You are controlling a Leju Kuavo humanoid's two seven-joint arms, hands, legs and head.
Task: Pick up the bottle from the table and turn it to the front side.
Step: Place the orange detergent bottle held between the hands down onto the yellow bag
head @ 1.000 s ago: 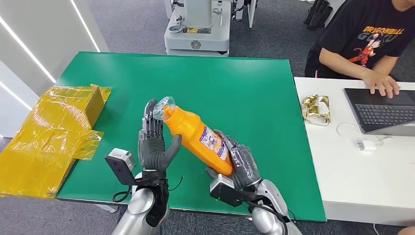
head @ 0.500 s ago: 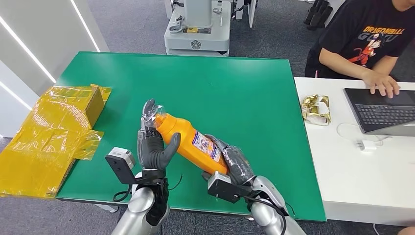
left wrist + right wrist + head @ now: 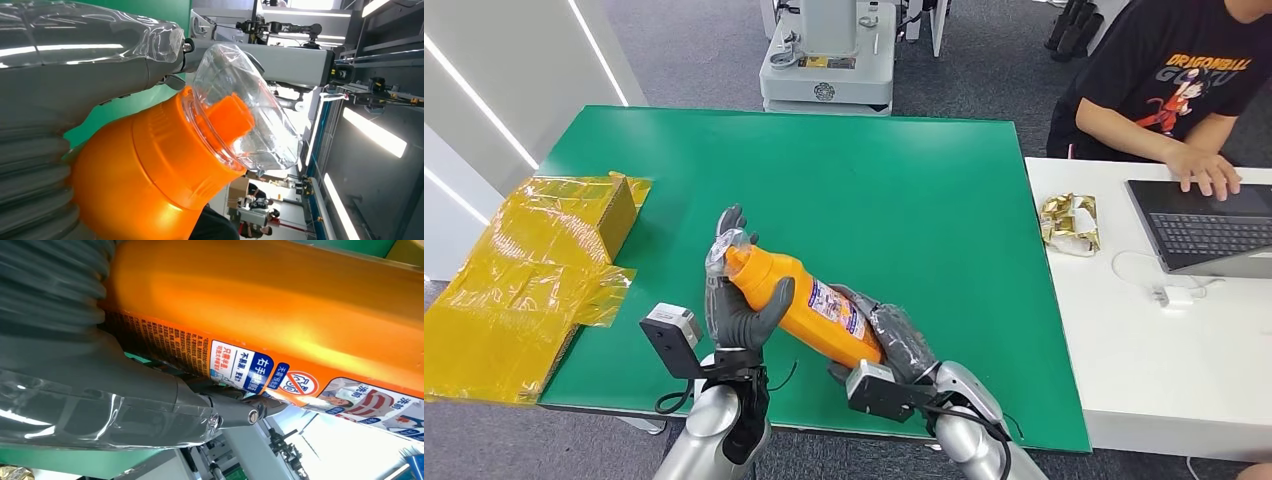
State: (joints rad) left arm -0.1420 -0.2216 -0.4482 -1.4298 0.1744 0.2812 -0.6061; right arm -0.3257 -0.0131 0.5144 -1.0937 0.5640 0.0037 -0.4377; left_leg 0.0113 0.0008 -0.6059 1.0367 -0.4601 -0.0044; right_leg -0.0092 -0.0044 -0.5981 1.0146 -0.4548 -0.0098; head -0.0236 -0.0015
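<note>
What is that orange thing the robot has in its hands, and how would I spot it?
Look at the near edge of the green table, where both silver arms come up. Held tilted between the left hand and the right hand is an orange bottle. Its clear cap and printed label set it apart from the yellow wrapping beside it.

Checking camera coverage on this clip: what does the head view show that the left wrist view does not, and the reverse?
Head view alone: the crinkled yellow plastic wrapping, a seated person at a dark laptop, and the right hand holding the bottle's lower body with its printed label.
Left wrist view alone: the orange inner cap seen close under the clear plastic dome cover.
Both: the green table top, and the orange plastic bottle, tilted, with the left hand at its neck.
</note>
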